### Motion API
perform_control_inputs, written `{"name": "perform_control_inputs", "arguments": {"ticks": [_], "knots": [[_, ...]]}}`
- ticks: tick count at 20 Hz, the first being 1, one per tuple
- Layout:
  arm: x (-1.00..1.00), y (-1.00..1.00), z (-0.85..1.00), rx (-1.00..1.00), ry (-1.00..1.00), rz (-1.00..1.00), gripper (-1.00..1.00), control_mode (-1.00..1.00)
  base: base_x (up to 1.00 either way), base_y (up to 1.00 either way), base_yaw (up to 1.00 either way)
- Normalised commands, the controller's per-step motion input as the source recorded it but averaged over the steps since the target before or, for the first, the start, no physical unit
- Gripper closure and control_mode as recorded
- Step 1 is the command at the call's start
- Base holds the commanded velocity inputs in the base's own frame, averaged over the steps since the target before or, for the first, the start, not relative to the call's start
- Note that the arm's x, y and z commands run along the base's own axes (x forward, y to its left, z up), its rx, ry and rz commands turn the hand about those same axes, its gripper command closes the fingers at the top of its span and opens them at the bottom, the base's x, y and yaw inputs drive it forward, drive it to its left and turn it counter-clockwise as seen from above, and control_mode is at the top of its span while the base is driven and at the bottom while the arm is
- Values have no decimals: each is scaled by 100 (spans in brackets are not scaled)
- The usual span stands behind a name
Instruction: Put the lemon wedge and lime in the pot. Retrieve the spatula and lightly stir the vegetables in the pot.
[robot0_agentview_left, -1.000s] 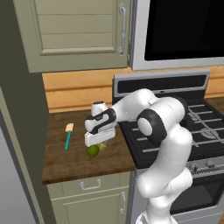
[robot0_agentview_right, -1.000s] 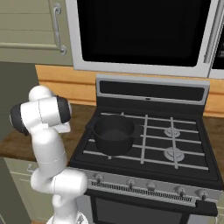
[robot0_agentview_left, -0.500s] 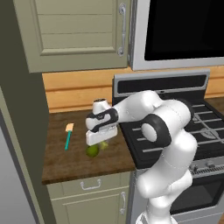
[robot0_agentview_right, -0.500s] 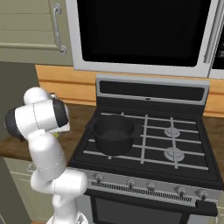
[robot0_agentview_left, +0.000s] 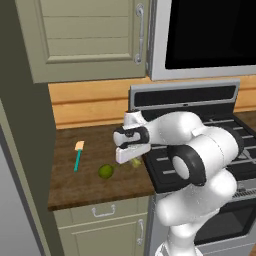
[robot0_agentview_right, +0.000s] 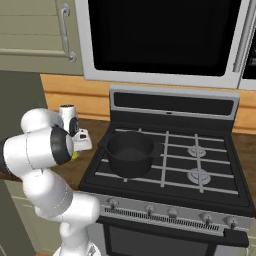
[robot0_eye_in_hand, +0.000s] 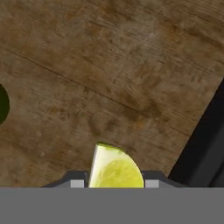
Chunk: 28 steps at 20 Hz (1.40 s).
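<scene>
Worktop of dark, grained wood ran left of the black gas stove, and on it lay the task's loose things. The left base view showed the round dark-green lime resting alone on the wood, left of the pincer, and further left of the lime the spatula, its slim teal handle ending in a small flat tan blade that pointed toward the wooden backsplash. The right base view instead showed the pot, short, round and dark grey with small side handles, sitting on the stove's front left burner, to the right of the arm and well apart from the lime.

The hand view gave what neither base camera made clear: the lemon wedge, pale yellow-green with a smooth curved rind and a glossy cut face, sat squarely between the two finger tips, so the pincer was clenched on it. Whether the wedge was lifted clear of the wood could not be told. A dark sliver of the lime showed at that view's left edge, and the stove's black edge at its right.
</scene>
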Motion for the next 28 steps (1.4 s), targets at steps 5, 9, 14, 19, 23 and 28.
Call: {"name": "perform_control_inputs", "arguments": {"ticks": [5,9,14,19,23,28], "knots": [[-34,-49,100,8,-12,0,100,-100,0,0,0],[-46,-40,97,6,-1,0,100,-100,0,0,0],[-21,-44,53,5,-7,0,100,-100,0,0,0],[14,-97,5,1,0,-2,100,-100,0,0,0],[14,-100,0,0,0,-5,100,-100,0,0,0],[57,-86,-1,0,0,-6,100,-100,0,0,0]]}}
